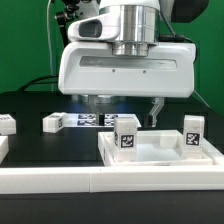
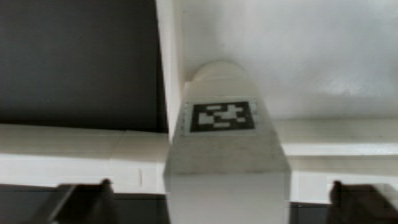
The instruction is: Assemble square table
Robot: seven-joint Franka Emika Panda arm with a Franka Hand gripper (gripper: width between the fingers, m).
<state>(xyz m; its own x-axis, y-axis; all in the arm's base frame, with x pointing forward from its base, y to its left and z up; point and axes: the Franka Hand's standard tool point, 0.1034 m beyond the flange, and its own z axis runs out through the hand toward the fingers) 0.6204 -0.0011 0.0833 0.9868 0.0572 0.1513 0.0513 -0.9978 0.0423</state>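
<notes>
The black worktop [image 1: 30, 105] carried everything, with the square table top [image 1: 160, 152] sitting at the front toward the exterior view's right, rim up. Two legs stood upright on it already, one [image 1: 125, 133] at its left corner and another [image 1: 193, 131] at the near right corner. Three loose legs lay out on the worktop, one [image 1: 53, 122] near the marker board [image 1: 88, 119], two [image 1: 6, 124] at the left edge. By my reading, leg fitting was the step in hand! The pincer [image 2: 226, 190] hung with fingers wide apart, straddling a tagged leg [image 2: 226, 130], apparently gripping nothing. Next it would need either to close squarely on that leg or lift clear.
</notes>
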